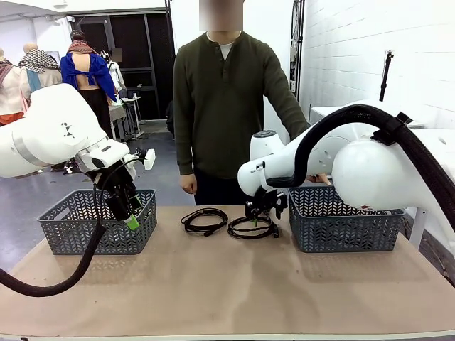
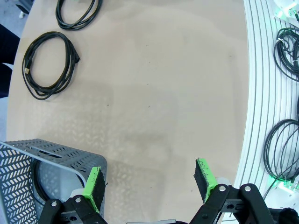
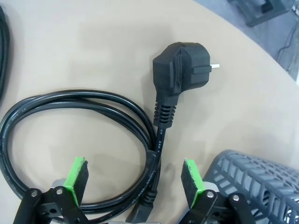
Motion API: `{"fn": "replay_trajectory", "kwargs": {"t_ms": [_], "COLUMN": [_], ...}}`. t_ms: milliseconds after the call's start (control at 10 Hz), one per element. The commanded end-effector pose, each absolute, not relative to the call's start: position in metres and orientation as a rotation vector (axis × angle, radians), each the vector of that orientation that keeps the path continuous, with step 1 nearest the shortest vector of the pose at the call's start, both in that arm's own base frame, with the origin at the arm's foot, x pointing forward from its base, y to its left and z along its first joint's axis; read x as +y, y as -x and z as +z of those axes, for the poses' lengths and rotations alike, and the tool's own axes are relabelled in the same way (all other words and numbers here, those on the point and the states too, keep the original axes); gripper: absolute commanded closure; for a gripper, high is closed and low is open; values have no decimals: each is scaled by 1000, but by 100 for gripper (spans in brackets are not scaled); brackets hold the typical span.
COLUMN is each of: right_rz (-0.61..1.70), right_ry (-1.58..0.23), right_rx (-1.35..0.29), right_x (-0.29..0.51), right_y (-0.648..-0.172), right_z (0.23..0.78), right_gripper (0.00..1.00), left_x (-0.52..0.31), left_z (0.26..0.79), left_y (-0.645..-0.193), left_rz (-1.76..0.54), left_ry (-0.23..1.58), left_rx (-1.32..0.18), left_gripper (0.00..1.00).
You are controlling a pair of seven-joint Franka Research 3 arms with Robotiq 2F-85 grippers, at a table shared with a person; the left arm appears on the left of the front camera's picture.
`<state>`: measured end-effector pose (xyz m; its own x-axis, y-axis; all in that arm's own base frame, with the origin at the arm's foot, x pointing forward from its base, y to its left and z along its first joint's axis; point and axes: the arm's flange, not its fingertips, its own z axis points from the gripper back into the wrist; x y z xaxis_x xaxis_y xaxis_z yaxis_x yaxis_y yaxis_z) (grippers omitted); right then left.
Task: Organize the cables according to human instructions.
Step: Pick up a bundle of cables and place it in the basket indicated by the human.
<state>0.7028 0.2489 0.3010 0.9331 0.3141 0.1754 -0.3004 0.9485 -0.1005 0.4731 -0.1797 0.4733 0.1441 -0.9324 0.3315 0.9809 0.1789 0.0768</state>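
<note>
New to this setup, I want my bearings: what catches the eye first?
The right end effector, open, hangs over a coiled black cable with a chunky plug, mid-table. A second coil lies beside it, between the left basket and the right basket. A person stands at the far side.

Tabletop (image 1: 227,284): matt tan, smooth, laminate-like; left basket (image 1: 71,234) & right basket (image 1: 341,231) grey moulded plastic w/ herringbone cut-outs, dull finish. Power cord (image 3: 28,112): black rubbery sheath, smooth w/ slight sheen; its plug (image 3: 180,63) matt black moulded plastic, ribbed strain relief, bare metal pin (image 3: 214,66). Finger pads (image 3: 76,173) green, rubbery, matt; arm shells (image 1: 50,128) white glossy plastic; person's shirt (image 1: 220,106) dark knit cloth, matt.
</note>
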Motion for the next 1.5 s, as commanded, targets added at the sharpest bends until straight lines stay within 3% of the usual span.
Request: {"fn": "replay_trajectory", "kwargs": {"t_ms": [0,600,1100,1200,1400], "right_rz": [291,307,297,297,295], "right_ry": [68,34,-13,-11,0], "right_rx": [-169,-129,-117,-120,-126], "right_x": [252,251,250,250,249], "right_y": [-712,-718,-719,-719,-717], "right_z": [300,293,294,295,297], "right_gripper": [0,0,95,100,100], "left_x": [-179,-179,-179,-179,-179], "left_z": [474,474,474,474,474], "left_y": [-472,-472,-472,-472,-472], "left_rz": [-1387,-1387,-1387,-1387,-1387], "left_ry": [171,171,171,171,171], "left_rx": [-337,-337,-337,-337,-337], "left_gripper": [0,0,0,0,0]}}
